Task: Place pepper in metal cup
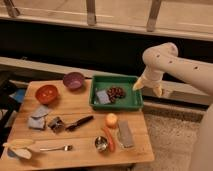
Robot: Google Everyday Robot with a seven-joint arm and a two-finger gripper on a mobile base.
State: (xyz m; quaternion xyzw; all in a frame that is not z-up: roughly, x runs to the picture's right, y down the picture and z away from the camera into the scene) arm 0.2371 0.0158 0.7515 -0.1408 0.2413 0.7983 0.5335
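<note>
One wooden bench point(75, 107) carries all the objects. One white arm point(176, 62) reaches in from the right, bent downward at the wrist; its pincer point(148, 88) hangs over the right rim of the single green tray point(116, 78), fingers spread apart and grasping nothing. Two bowls, one orange point(46, 93) and one purple point(73, 80), stand at the rear left. One round orange fruit point(111, 120) sits just in front of the tray. One metal cup point(101, 144) stands at the front edge. One pepper point(109, 138) lies on the bench just right of the cup, outside it.
</note>
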